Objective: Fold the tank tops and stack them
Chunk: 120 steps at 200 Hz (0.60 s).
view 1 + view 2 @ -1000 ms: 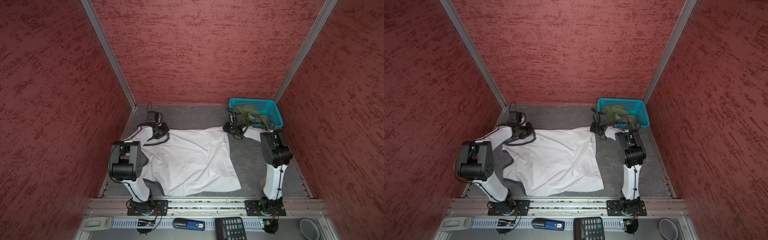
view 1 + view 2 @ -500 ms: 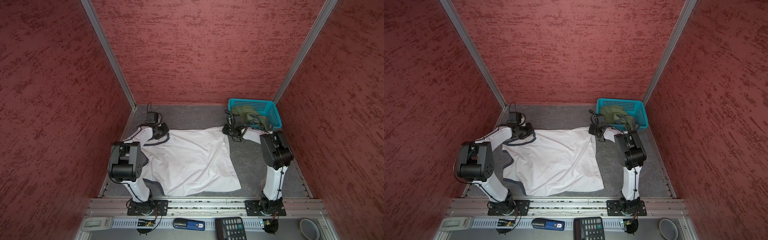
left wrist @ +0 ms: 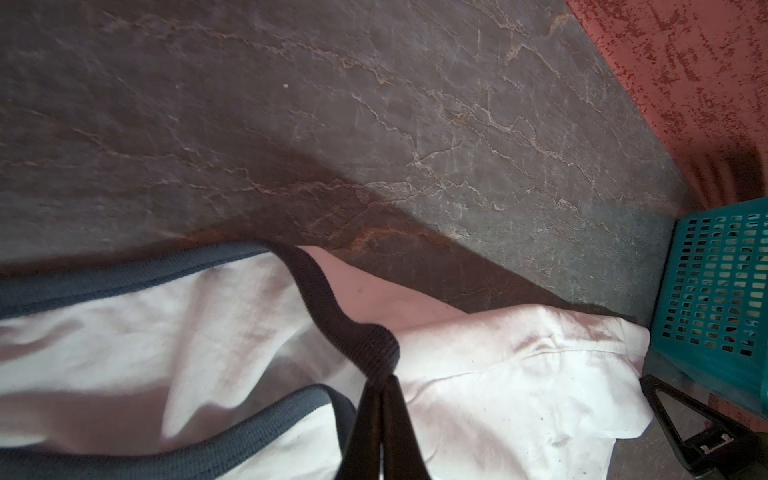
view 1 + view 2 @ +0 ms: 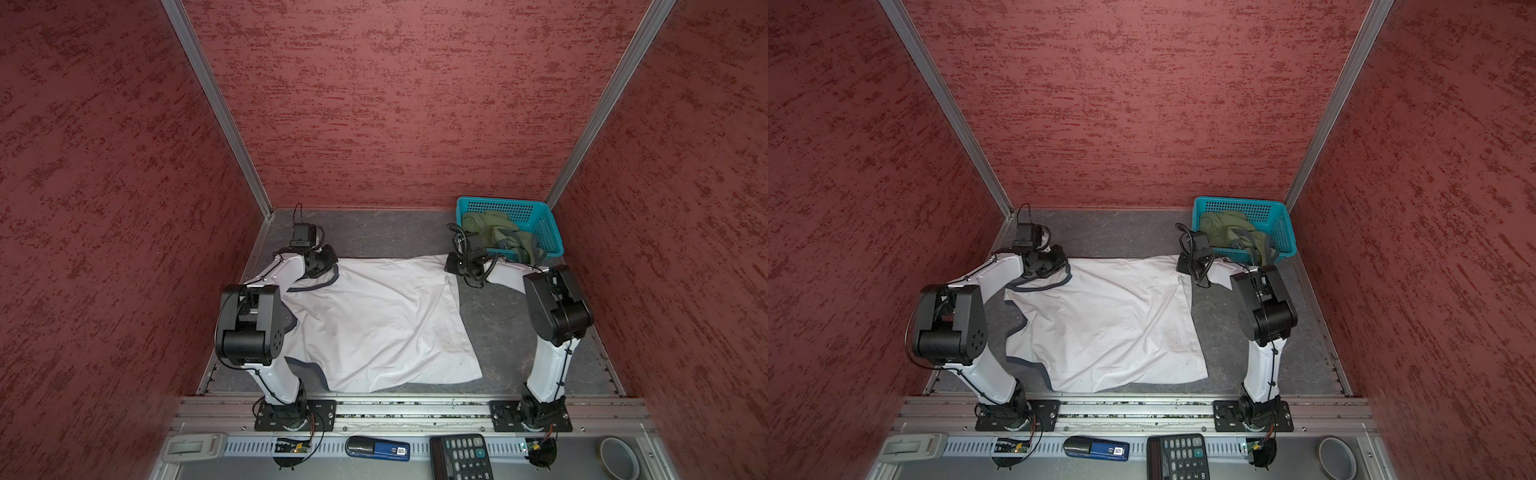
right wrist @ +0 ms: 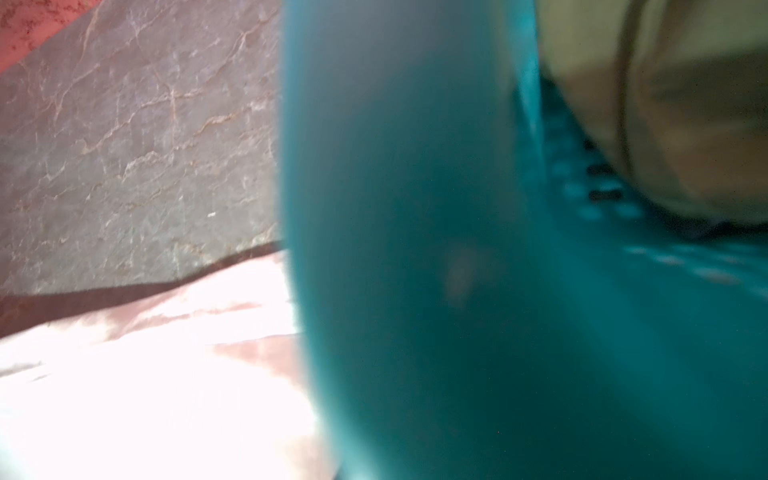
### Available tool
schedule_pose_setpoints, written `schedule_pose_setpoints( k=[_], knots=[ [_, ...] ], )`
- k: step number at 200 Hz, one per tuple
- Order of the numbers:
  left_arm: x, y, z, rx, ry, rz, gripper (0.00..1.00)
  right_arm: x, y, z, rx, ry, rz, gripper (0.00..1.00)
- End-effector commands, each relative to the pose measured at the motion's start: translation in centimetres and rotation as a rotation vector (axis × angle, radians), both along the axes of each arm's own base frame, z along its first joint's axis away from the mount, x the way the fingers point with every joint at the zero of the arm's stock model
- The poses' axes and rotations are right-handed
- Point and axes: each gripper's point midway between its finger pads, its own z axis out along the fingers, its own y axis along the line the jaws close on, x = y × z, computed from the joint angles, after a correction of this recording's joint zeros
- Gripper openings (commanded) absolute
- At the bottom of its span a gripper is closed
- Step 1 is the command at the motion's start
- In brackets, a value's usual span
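Observation:
The white tank top (image 4: pixel 374 324) (image 4: pixel 1108 324) lies spread on the grey table, navy-trimmed straps to the left. My left gripper (image 4: pixel 328 266) (image 3: pixel 384 376) is shut on the far navy strap (image 3: pixel 357 340) at the shirt's far left corner. My right gripper (image 4: pixel 453 266) (image 4: pixel 1183 266) is down on the shirt's far right corner, shut, right beside the basket. One of its black fingers (image 3: pixel 681 419) meets the cloth's edge. The right wrist view is mostly blocked by the basket wall (image 5: pixel 415 249). The olive tank top (image 4: pixel 494 232) (image 5: pixel 685 124) lies crumpled in the basket.
The teal basket (image 4: pixel 548 232) (image 4: pixel 1281 232) stands in the far right corner, against the red walls. In front of the arm bases lie a calculator (image 4: pixel 461 457), a blue-black object (image 4: pixel 378 448), a tape roll (image 4: pixel 619 457) and a white device (image 4: pixel 193 446).
My right gripper has edged slightly toward the near side at the shirt's corner and closed there. The left arm and the shirt have stayed put.

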Motion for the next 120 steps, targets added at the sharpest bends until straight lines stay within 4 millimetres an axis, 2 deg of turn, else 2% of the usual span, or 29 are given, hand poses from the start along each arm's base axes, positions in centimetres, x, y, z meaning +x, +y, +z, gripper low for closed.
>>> schedule_pose_setpoints(
  k=[1,32,53,78,105,120],
  knots=[
    [0.1,0.4,1.2,0.002,-0.040,0.012,0.00,-1.1,0.1,2.0,-0.036,-0.022,0.017,0.00],
    [-0.4,0.6,2.4,-0.023,-0.090,0.029,0.00,-2.5,1.5,4.7,-0.083,-0.076,0.077,0.00],
    [-1.6,1.3,3.3,-0.028,-0.139,0.067,0.00,-4.6,3.5,5.1,-0.138,-0.083,0.146,0.00],
    [-3.2,1.8,3.2,-0.034,-0.148,0.090,0.00,-8.0,6.8,4.3,-0.156,-0.056,0.242,0.00],
    [-4.2,1.6,1.5,-0.036,-0.101,0.075,0.00,-11.5,10.1,2.7,-0.147,-0.005,0.344,0.00],
    [-4.4,1.5,0.9,-0.037,-0.087,0.073,0.00,-12.7,11.2,2.2,-0.124,0.022,0.383,0.07]
  ],
)
